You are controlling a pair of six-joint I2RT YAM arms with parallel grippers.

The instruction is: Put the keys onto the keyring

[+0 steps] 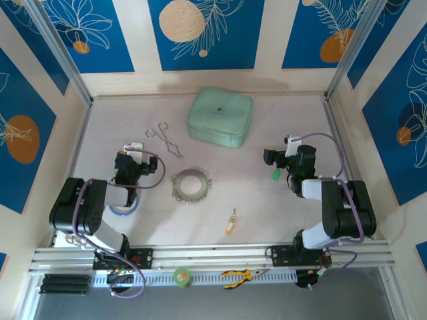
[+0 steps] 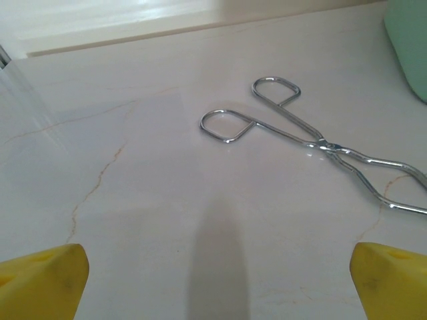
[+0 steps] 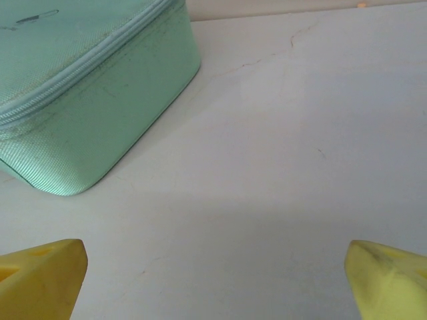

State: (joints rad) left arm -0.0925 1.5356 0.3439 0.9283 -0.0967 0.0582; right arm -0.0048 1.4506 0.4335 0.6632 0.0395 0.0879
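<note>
No writing can be read anywhere in view.

The case is mint-green, the keyring silver (blue leaf-patterned walls).

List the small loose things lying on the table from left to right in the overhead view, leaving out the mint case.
blue ring -> forceps -> keyring -> yellow-headed key -> green-headed key
</note>
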